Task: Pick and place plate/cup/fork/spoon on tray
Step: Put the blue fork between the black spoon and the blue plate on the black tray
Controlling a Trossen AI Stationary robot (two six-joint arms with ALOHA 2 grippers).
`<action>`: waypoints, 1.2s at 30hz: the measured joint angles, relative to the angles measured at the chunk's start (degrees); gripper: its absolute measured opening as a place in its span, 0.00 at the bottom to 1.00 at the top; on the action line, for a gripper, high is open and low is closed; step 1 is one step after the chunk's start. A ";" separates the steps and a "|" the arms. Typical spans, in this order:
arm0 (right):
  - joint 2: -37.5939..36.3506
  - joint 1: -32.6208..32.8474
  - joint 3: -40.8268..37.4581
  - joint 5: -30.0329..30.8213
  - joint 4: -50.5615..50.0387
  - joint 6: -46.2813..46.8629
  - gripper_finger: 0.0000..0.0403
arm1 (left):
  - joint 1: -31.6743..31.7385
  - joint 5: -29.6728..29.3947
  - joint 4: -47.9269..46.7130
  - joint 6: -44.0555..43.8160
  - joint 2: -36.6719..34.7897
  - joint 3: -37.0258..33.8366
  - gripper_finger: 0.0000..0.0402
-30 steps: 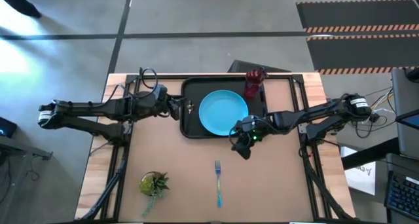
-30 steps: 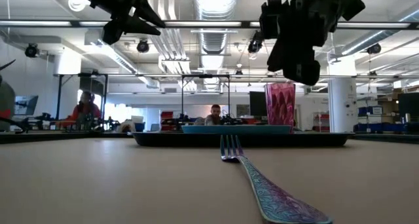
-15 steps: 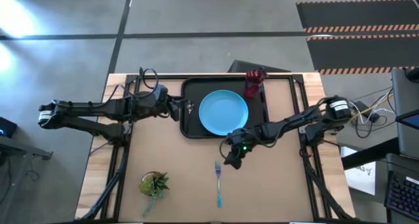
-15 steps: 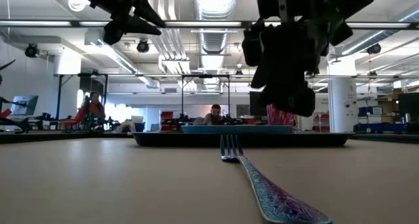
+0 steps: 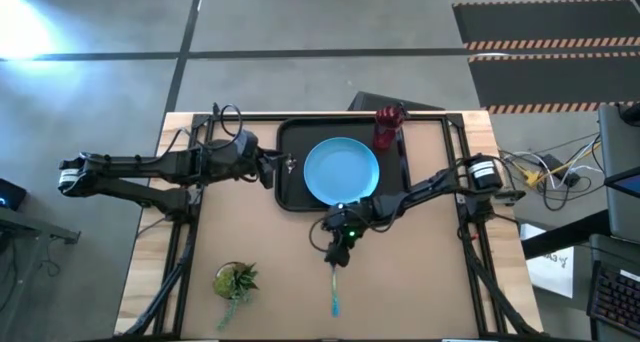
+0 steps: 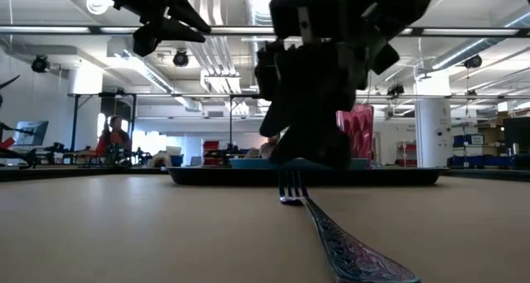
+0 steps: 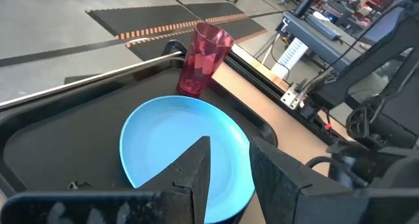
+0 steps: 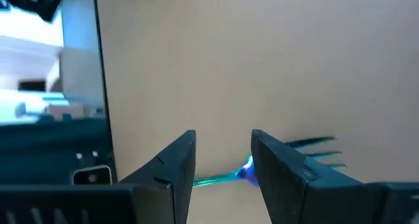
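The black tray [image 5: 292,190] lies at the table's far middle. The light-blue plate [image 5: 341,170] rests flat on it, and the dark-red cup [image 5: 387,130] stands upright in its far right corner. A small dark glinting piece [image 7: 78,185] on the tray's left part looks like the spoon. The fork [image 5: 334,287] lies on the table near the tray, tines toward it. My right gripper [image 8: 222,155] is open just above the fork's neck [image 8: 243,171], its fingers spaced along the fork, not touching. My left gripper [image 5: 272,170] hovers open over the tray's left edge, nothing between its fingers.
A small green potted plant [image 5: 235,280] stands near the table's near left corner. Bare tabletop lies to the right of the fork and between the plant and the tray. People sit at desks in the room beyond the table's far edge.
My right gripper has swung from the tray's near right corner toward the table's near edge and left, coming down over the fork's tine end. The fork, the plate and the cup have stayed where they were.
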 joint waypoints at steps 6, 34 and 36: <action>1.63 -0.01 8.15 -1.19 -16.95 -7.42 0.35 | -0.02 0.93 0.04 0.00 -0.02 0.00 0.22; -0.32 -4.15 9.57 2.14 -30.75 -15.97 0.35 | -0.01 1.05 0.31 1.43 -0.02 -0.02 0.22; -0.32 -4.15 9.06 1.24 -29.48 -15.20 0.35 | -0.02 1.04 0.31 1.42 -0.04 -0.02 0.22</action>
